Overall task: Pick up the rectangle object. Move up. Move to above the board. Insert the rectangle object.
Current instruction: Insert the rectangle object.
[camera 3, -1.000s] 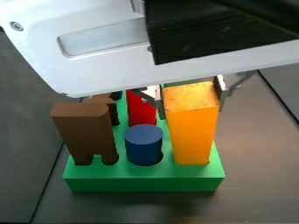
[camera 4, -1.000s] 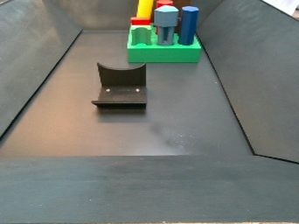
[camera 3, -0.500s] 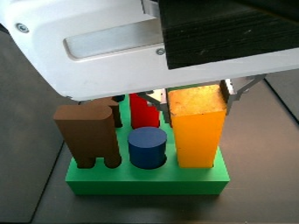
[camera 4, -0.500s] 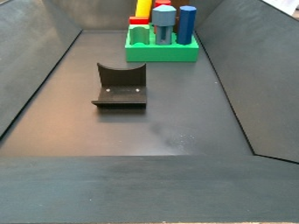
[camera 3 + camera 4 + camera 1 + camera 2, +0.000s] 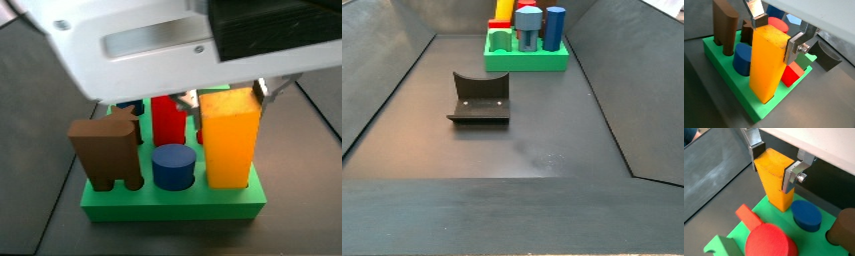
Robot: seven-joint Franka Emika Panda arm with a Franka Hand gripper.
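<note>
The rectangle object (image 5: 767, 60), a tall yellow-orange block, stands upright in a hole at a corner of the green board (image 5: 757, 112). It shows in both wrist views (image 5: 774, 178) and in both side views (image 5: 227, 135), (image 5: 502, 9). My gripper (image 5: 774, 36) is right above it. Its silver fingers (image 5: 791, 175) flank only the top end of the block, and the jaws look closed on it. In a side view the gripper (image 5: 225, 93) and the white arm body fill the upper part. The board (image 5: 167, 210) sits at the far end of the bin (image 5: 529, 62).
On the board stand a red cylinder (image 5: 164, 120), a blue cylinder (image 5: 173, 165), a brown arch-bottomed block (image 5: 110, 150) and a short red cube (image 5: 792, 75). The fixture (image 5: 480, 98) stands mid-floor, apart from the board. Dark sloping walls enclose the bin.
The gripper and arm body have shifted slightly sideways in the side view. The yellow-orange block has stayed seated in the board.
</note>
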